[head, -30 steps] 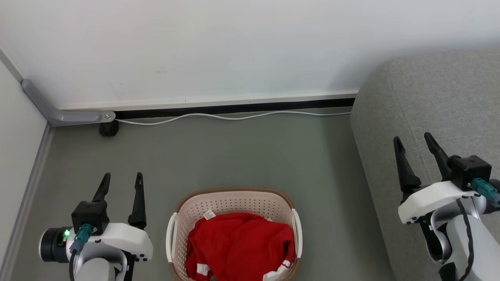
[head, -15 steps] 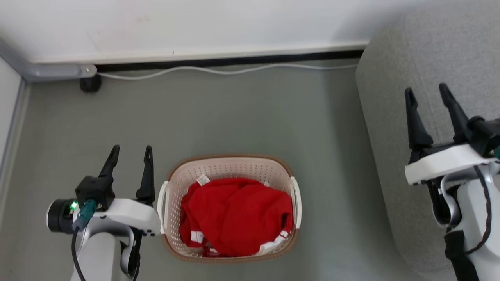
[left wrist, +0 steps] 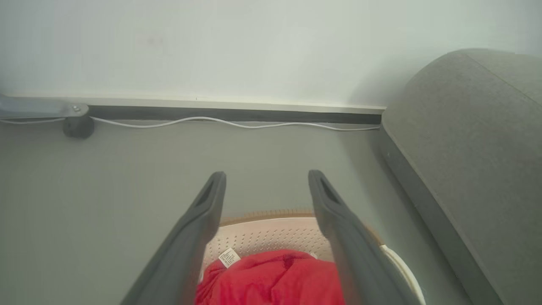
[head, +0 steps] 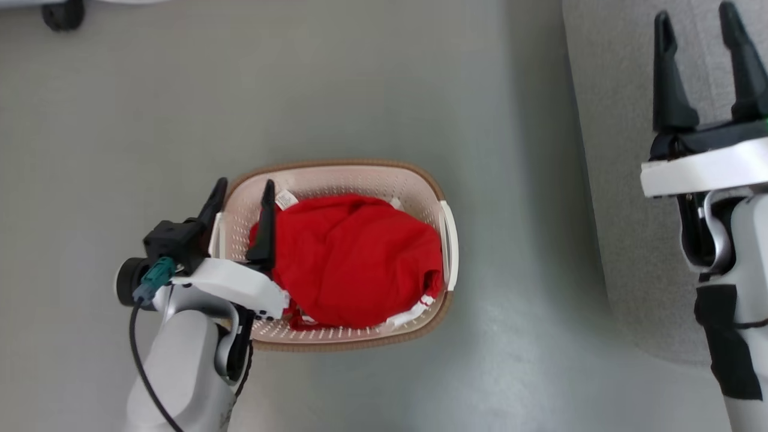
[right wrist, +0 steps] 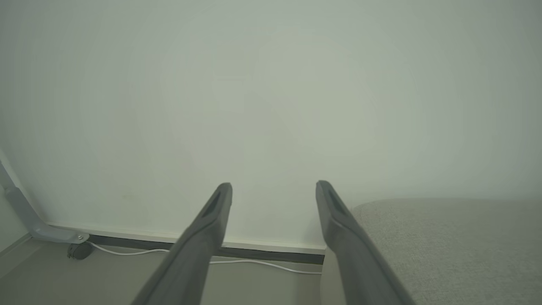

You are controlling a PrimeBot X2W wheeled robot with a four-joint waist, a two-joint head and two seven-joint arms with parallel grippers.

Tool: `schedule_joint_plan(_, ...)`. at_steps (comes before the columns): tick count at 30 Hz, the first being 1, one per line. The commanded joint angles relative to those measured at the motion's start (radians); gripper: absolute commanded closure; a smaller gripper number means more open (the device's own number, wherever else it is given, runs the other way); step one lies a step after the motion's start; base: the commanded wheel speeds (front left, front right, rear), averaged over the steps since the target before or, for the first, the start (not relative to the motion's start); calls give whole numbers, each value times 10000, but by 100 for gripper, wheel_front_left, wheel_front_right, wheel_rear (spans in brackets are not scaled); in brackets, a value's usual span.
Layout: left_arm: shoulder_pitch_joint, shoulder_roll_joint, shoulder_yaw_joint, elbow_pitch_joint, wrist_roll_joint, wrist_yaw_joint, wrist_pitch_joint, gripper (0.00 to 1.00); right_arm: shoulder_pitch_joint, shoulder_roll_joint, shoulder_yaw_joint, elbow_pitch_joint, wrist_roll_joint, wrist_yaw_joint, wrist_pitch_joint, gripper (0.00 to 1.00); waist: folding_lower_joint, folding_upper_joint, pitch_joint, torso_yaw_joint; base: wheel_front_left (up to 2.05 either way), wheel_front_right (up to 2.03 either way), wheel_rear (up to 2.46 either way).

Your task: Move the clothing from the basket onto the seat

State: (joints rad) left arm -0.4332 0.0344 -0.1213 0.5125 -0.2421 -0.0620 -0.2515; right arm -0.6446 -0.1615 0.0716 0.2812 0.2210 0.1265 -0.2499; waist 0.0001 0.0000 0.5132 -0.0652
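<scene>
Since the head camera tilted down and the left gripper (head: 245,183) swung in over the left rim of the basket (head: 360,163), fingers spread and empty, a grab looks next; clothing (head: 354,264) heaped inside, right gripper (head: 694,12) likewise spread by the seat (head: 618,180) at right. Left wrist: grey floor (left wrist: 106,190), white cable (left wrist: 237,123) along far wall (left wrist: 254,42). Right wrist: same wall, seat corner.
</scene>
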Motion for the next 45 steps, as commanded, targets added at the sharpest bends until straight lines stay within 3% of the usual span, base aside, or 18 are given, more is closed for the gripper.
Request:
schedule_joint_plan(1, -226, 160, 112, -72, -123, -63, -103, 0, -161, 8, 106, -369, 89, 42, -118, 0, -1, 0, 651, -181, 0, 0, 0)
schedule_joint_plan(13, -1595, 159, -2083, 2106, -1480, -656, -103, 0, -1193, 221, 339, -1177, 119, 42, -118, 0, -1, 0, 2545, -659, 0, 0, 0)
schedule_joint_plan(21, -2787, 201, -5228, 3632, -3710, -683, -26, 0, -1409, 381, 524, -1353, 225, 42, -118, 0, -1, 0, 3104, -1022, 0, 0, 0)
schedule_joint_plan(28, -3792, 571, -6722, 4404, -5032, -685, 563, 0, -1560, 475, 594, -1560, 293, 42, -118, 0, -1, 0, 3511, -1351, 0, 0, 0)
schedule_joint_plan(36, -4944, 795, -8006, 5893, -5212, -685, 1130, 0, -1749, 683, 767, -1904, 431, 42, -118, 0, -1, 0, 4017, -1822, 0, 0, 0)
schedule_joint_plan(44, -5676, 656, -8567, 7251, -4811, -676, 1004, 0, -1825, 770, 747, -2257, 441, 42, -118, 0, -1, 0, 4283, -1985, 0, 0, 0)
schedule_joint_plan(45, -5700, 615, -8613, 7317, -4782, -668, 982, 67, -1817, 776, 737, -2265, 432, 42, -118, 0, -1, 0, 4284, -1986, 0, 0, 0)
